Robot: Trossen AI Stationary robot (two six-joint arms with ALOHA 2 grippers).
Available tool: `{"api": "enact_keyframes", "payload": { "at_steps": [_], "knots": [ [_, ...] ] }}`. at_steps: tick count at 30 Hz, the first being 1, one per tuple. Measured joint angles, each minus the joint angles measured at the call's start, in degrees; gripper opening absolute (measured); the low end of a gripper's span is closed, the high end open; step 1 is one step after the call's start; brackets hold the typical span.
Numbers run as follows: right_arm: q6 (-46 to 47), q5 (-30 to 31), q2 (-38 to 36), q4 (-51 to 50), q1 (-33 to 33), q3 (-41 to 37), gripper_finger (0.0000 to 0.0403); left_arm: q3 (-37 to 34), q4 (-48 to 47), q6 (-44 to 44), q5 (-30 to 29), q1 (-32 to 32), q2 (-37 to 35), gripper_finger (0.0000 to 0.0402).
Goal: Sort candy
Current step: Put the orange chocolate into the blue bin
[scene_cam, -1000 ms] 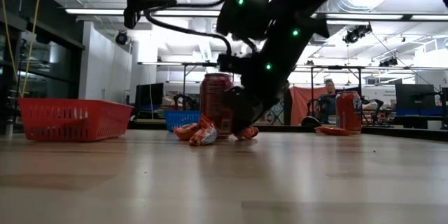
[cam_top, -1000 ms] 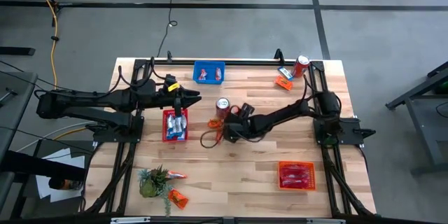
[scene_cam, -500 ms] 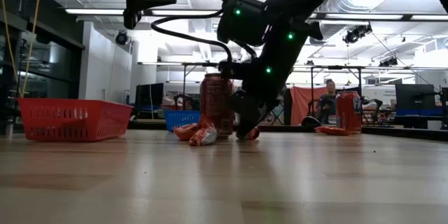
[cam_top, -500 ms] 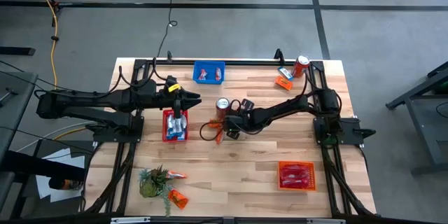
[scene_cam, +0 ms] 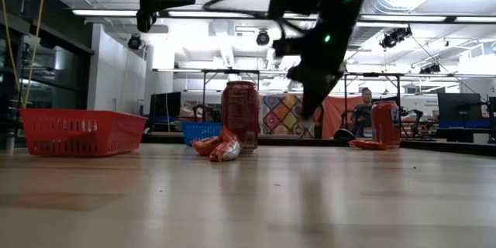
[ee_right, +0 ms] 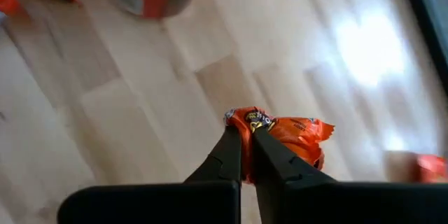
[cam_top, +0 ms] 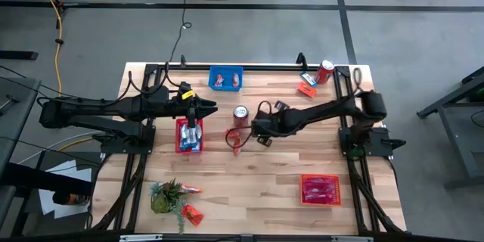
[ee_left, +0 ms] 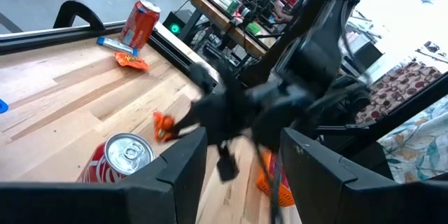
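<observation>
Pale wooden plank table [cam_top: 265,189]. Dark left gripper [cam_top: 198,108] above red plastic basket [cam_top: 181,138], fingers apart, empty. Dark right gripper [ee_right: 248,142] raised mid-table beside red-and-silver drink can [cam_top: 240,113], jaws clamped on orange wrapped candy packet [ee_right: 290,135].

I see a can [cam_top: 240,113] mid-table, loose candy [cam_top: 234,134] just before it. Basket [cam_top: 189,134] to its left, under the left gripper [cam_top: 195,110]. Another basket [cam_top: 226,79] at the far edge; a third [cam_top: 320,189] front right. Plant [cam_top: 164,196] front left.
</observation>
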Motion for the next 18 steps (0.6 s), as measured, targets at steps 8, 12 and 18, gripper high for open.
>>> {"api": "enact_keyframes", "payload": {
  "at_steps": [8,12,18],
  "knots": [
    [4.1,3.6,-12.5,-4.6,0.0,0.0,0.0002,0.0,-0.1,1.2,1.3,0.0,0.0,0.017],
    [6.0,1.9,-17.9,0.9,0.0,0.0,0.0001,0.0,-0.1,9.6,1.3,-0.1,0.1,0.017],
    [8.6,-13.9,-22.4,20.1,-2.0,0.0,0.0001,0.0,2.8,29.0,1.2,-1.3,1.7,0.017]
  ]
}}
